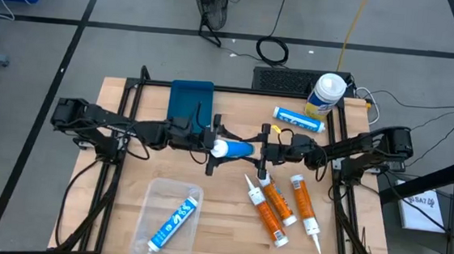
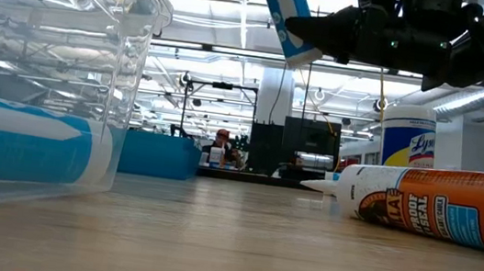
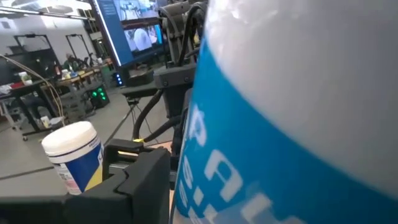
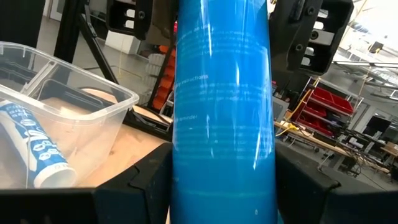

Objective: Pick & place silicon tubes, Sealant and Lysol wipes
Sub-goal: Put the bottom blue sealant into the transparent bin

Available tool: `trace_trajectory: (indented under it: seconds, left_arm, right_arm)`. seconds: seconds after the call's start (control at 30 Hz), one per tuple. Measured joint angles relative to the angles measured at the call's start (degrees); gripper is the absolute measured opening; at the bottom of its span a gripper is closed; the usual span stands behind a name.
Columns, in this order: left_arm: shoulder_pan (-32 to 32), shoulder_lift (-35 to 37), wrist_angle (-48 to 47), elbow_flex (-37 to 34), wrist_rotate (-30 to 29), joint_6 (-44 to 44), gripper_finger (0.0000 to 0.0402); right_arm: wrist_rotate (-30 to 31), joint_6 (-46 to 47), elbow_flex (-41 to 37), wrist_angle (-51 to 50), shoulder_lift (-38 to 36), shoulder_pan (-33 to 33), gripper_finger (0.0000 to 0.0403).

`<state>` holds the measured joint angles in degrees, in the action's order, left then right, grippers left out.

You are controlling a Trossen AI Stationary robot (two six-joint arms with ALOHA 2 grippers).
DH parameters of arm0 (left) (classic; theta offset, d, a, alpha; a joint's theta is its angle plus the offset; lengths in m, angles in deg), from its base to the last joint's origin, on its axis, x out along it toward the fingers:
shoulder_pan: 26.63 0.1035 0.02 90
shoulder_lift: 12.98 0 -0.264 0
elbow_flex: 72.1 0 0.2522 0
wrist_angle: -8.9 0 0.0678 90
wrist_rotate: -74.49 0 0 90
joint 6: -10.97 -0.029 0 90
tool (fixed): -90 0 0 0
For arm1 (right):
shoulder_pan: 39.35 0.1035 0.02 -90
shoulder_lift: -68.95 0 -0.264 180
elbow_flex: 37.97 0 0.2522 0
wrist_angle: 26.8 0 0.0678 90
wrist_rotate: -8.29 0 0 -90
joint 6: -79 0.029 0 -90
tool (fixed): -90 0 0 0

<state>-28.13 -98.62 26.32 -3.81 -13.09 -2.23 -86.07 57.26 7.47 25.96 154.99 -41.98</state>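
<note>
A blue silicone tube (image 1: pixel 240 150) with a white end hangs steeply tilted above the table's middle, between my two grippers; it also shows in the low view (image 2: pixel 285 11). My right gripper (image 1: pixel 262 152) is shut on its blue body (image 4: pixel 224 112). My left gripper (image 1: pixel 212 147) stands at the tube's white upper end (image 3: pixel 298 74). The Lysol wipes canister (image 1: pixel 325 94) stands upright at the far right. A second blue tube (image 1: pixel 175 218) lies in the clear bin (image 1: pixel 153 188). Three orange sealant tubes (image 1: pixel 279 204) lie flat at the right. My right gripper pinches the blue tube's body (image 4: pixel 186 186) between its two fingers, one on each side. The fingers come level from the table's right and lie across the tube. The tube is lifted clear of the table, steeply tilted, its lower end (image 2: pixel 296 54) free.
Another blue tube (image 1: pixel 299 119) lies at the far right near the canister. A dark blue container (image 1: pixel 190 100) stands at the far middle. The clear bin (image 2: pixel 57 57) sits near the front left edge. Bare wood shows at the table's middle front.
</note>
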Motion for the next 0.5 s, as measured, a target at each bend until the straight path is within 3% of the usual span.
trace_trajectory:
  seconds: [0.5]
  left_arm:
    - [0.00,0.00,-0.26,0.00,-0.03,-0.04,0.0262]
  right_arm:
    - [0.23,0.02,0.00,-0.64,0.00,-0.02,0.0209]
